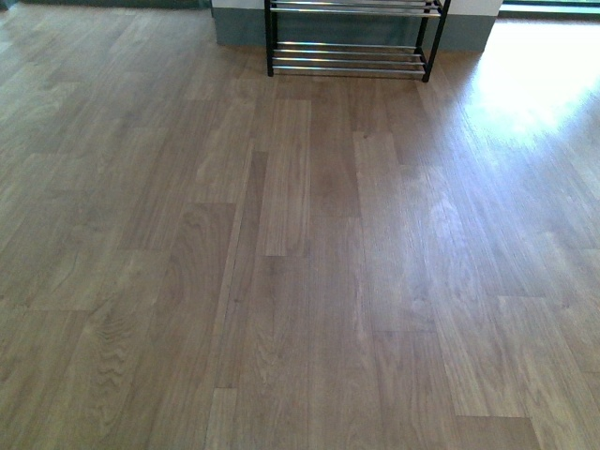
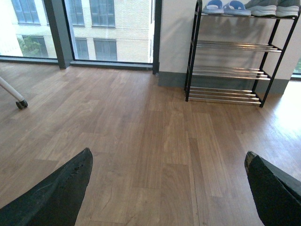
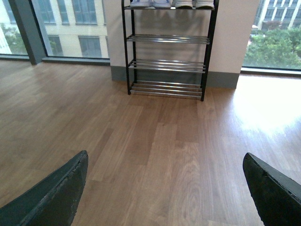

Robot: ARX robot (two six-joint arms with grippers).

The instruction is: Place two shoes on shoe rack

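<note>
Fingers first, nearest the wrist cameras: left gripper spread wide, dark pads at either edge of its view, nothing between them but bare wooden plank floor; right gripper likewise gaping and empty over the same boards. Touching nothing, either of them, as far as these views show. Farther on, well apart from both grippers, four-tier black-framed shoe rack with shiny chrome bars, backed against a pale wall with a grey skirting, between tall windows. On that rack's top tier, pale blue open-toe slides toward one end and grey knit sneakers with white soles beside them; middle and bottom tiers bare. No shoe left on the floor in front of the rack in any view. Judged from this: placing looks done, nothing visibly left but to stay clear of the rack.
</note>
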